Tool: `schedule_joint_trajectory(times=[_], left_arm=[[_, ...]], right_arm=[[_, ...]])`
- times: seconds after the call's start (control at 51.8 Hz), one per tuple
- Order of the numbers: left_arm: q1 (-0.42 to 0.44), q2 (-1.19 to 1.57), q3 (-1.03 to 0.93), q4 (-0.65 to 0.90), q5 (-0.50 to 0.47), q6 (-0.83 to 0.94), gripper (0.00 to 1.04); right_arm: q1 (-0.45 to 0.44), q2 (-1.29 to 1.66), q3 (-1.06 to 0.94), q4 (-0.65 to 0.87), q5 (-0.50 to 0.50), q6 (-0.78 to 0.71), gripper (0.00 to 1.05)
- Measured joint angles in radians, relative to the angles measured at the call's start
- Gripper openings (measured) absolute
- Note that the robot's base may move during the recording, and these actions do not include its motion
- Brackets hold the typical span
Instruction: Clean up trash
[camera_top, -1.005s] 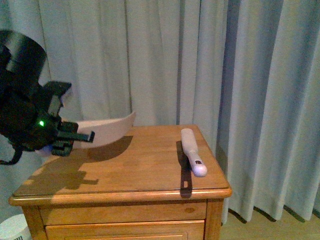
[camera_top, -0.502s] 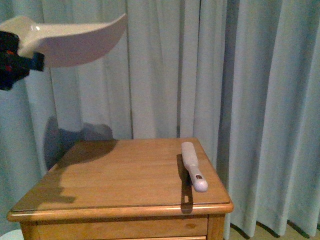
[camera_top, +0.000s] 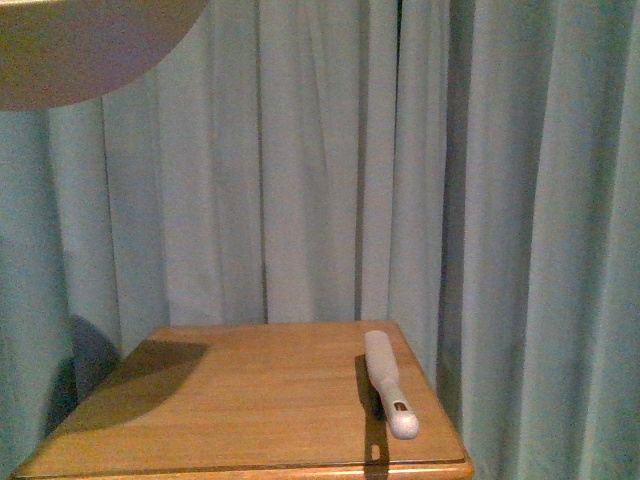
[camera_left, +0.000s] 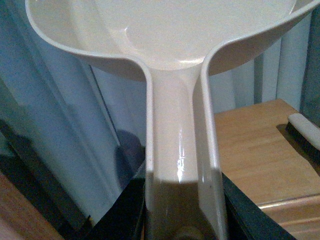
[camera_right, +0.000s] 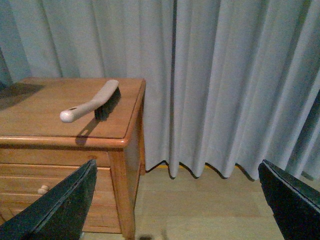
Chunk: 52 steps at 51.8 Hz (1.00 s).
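While the left fingers (camera_left: 240, 215) were clamped either side of the handle of the pinkish-beige scoop (camera_left: 175, 75), its bowl stuck out well past them, up in the air with the grey curtain (camera_top: 330, 160) behind it. The front view only caught a corner of that bowl, way up high, and its shadow fell across the wooden bench (camera_top: 260, 400) below.

The right fingers (camera_right: 65, 205) were spread wide with nothing between them, off to the side of the bench, with the floor (camera_right: 200, 210) ahead of them. Further ahead and well apart from them, a brush (camera_right: 92, 102) with a pale handle and dark bristles lay flat on the bench top, close to the edge nearest those fingers, with drawer fronts (camera_right: 50, 172) underneath. From the left fingers, the brush sat out beyond the scoop's handle and well apart, with just its tip showing.

As for the trash, the little white paper wad didn't turn up in any view, so where it sat couldn't be told.
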Motion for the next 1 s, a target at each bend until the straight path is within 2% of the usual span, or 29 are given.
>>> schedule_joint_trajectory(times=[0.425, 1.005], left_arm=[[-0.009, -0.155, -0.096, -0.068, -0.016, -0.011, 0.28], [0.013, -0.165, -0.124, -0.093, -0.005, -0.094, 0.28]], right_arm=[[0.000, 0.000, 0.000, 0.000, 0.000, 0.000, 0.97], [0.000, 0.000, 0.000, 0.000, 0.000, 0.000, 0.97]])
